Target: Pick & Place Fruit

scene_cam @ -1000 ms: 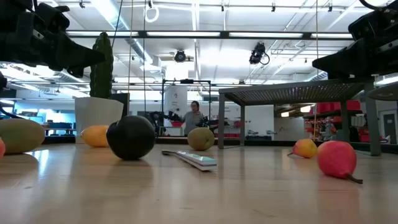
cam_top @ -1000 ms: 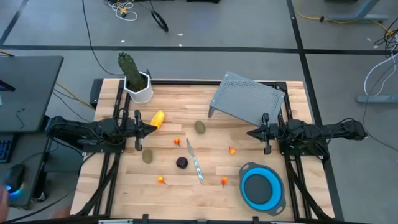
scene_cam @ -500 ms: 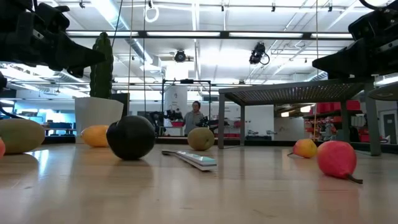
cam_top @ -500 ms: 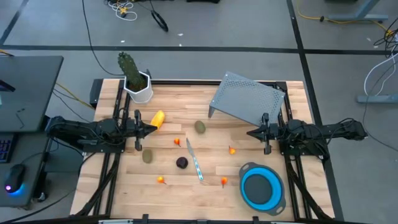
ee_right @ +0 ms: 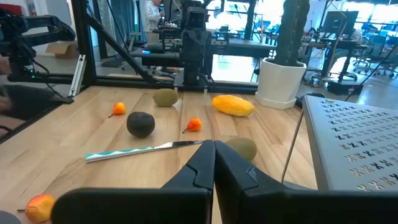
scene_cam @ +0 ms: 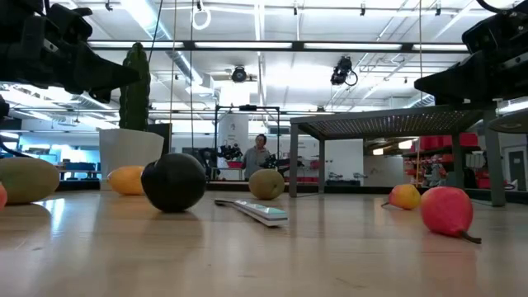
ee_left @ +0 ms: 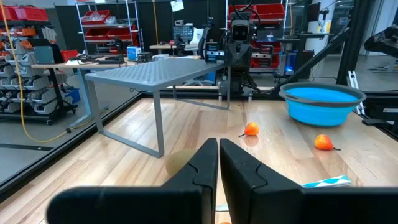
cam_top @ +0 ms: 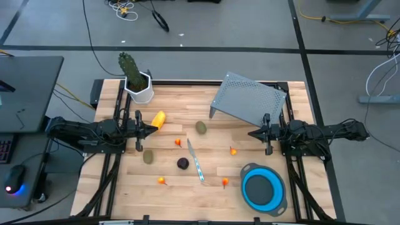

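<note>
The wooden table (cam_top: 206,106) is carrying fruit (cam_top: 182,163), with a person (scene_cam: 258,153) standing at twelve o'clock in the room. Both the left gripper (cam_top: 153,130) and the right gripper (cam_top: 251,133) are staying pressed together, and nothing is differing from before.

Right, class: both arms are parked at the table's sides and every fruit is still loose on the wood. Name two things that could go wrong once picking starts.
1. The knife lies right beside the dark purple ball; a gripper reaching for the ball might nudge the blade.
2. The round pieces, such as the tiny orange fruit, could roll off when touched, since nothing blocks them. The left gripper and right gripper are shut, so they must open first.
</note>
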